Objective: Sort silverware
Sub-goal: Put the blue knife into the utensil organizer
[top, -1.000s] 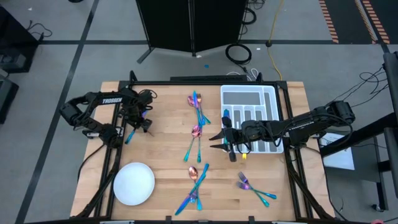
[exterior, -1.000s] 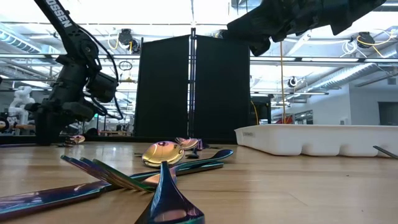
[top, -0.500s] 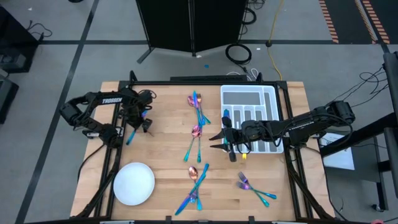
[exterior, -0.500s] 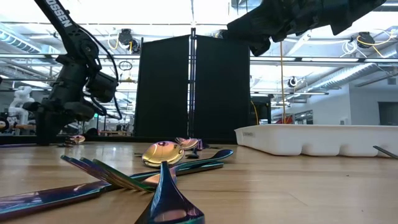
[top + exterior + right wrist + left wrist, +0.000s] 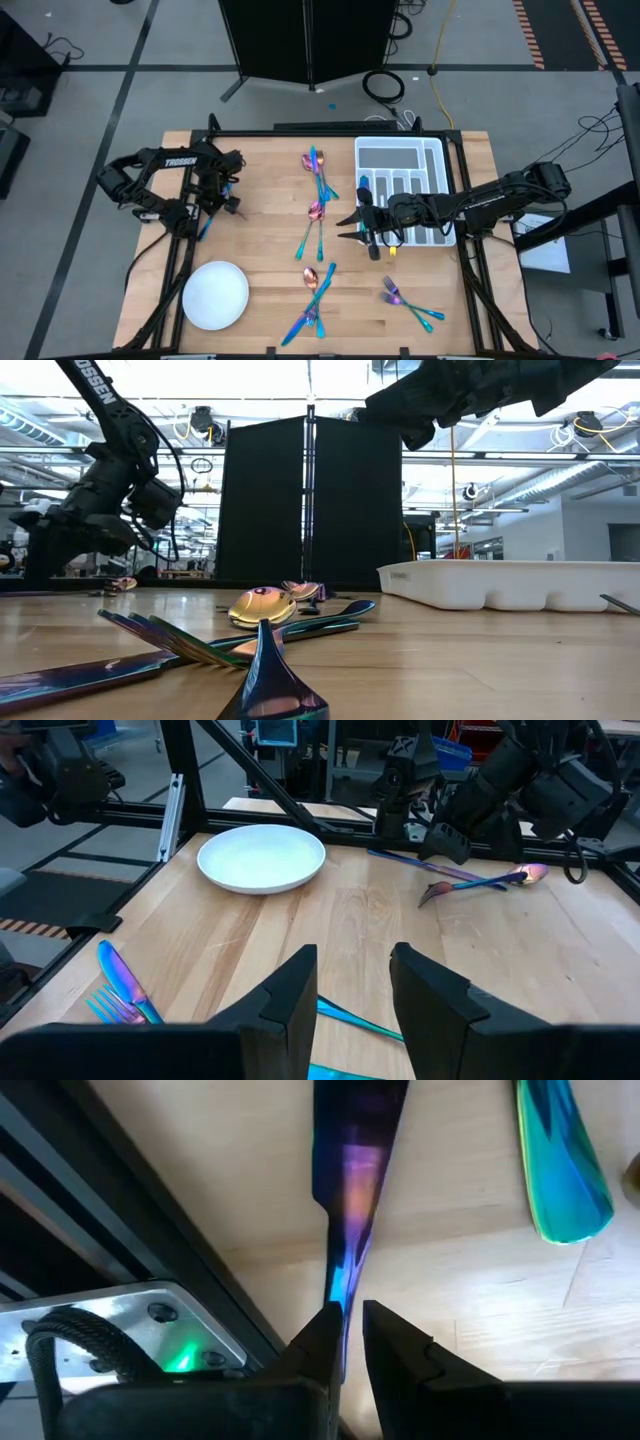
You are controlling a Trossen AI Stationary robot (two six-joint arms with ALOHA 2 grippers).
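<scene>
— Where is your left tool [image 5: 347, 1320]?

— Far across the surface [image 5: 270, 230] from the white divided tray [image 5: 400, 141], out at the opposite edge. Its fingers are pinched on the thin end of a slim purple-blue piece [image 5: 350, 1190]. I can't tell whether that is a knife, fork or spoon. A teal piece [image 5: 560, 1170] lies just beside it.

— And the right tool [image 5: 365, 228]?

— It hovers at the tray's near corner, fingers spread, holding nothing.

— What worries you?

— The grip. I judge it to be narrow and close to the piece's tip, so the long free end could swing or slip out on the way to the tray. The dark frame rail [image 5: 100, 1190] is right beside that tool, and a careless lift could knock against it. The right arm also sits in front of the tray, so both arms could crowd there.

— The rest of the silverware?

— It is scattered between the tray and the far edge: one bunch [image 5: 318, 172] level with the tray, one [image 5: 312, 225] lower, and two more [image 5: 312, 290] [image 5: 410, 305] toward the front. The plate [image 5: 215, 295] is diagonally opposite the tray.

— The room?

— The surface is pale wood in a black frame. Beyond the tray stands a black panel [image 5: 310, 40], on a grey floor with loose cables [image 5: 385, 85].
</scene>
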